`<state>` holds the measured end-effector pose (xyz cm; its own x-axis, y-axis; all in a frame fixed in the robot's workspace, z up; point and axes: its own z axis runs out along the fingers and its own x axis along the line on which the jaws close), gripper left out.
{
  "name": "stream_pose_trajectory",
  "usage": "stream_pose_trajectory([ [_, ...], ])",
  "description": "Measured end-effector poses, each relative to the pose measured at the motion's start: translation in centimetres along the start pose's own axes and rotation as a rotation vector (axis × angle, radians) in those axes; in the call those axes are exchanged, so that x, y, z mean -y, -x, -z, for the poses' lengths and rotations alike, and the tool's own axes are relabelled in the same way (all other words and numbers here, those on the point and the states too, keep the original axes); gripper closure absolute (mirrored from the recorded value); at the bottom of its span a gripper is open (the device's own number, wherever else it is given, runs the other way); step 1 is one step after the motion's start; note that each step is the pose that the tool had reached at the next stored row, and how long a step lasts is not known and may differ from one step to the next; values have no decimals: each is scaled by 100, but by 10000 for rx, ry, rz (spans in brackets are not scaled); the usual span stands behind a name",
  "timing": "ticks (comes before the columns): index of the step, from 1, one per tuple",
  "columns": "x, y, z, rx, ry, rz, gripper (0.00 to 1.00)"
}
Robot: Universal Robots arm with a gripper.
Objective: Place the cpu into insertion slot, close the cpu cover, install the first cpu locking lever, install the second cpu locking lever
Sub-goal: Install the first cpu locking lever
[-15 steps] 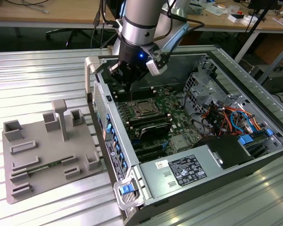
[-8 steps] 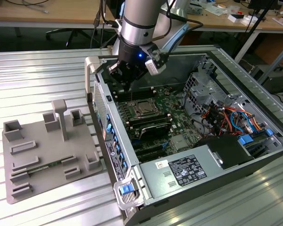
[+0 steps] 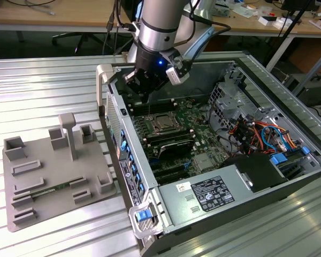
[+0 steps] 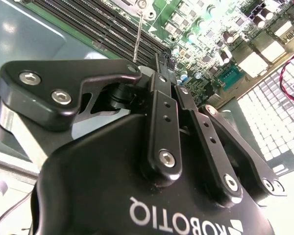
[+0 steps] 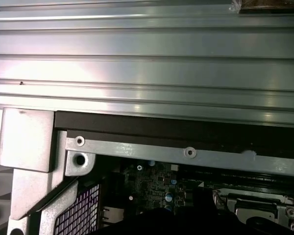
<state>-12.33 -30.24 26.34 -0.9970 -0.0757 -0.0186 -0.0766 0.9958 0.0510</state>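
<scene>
End effector [image 3: 145,92] clenched, apparently on a thin lever [image 4: 137,36], just behind the covered slot [image 3: 163,122] holding the cpu; risks slipping, springing back unlatched.

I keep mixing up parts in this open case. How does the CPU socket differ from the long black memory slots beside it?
The insertion slot is square with a silver metal rim; the memory slots are long, narrow and black. The slot stands alone near the gripper; the memory slots lie in parallel rows. Both sit flat on the green motherboard.
</scene>
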Motion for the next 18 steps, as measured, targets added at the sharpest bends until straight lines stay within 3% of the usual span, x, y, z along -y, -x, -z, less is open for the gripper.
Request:
stream_pose_trajectory([
  [18, 5, 57, -14, 0, 0, -1, 89],
])
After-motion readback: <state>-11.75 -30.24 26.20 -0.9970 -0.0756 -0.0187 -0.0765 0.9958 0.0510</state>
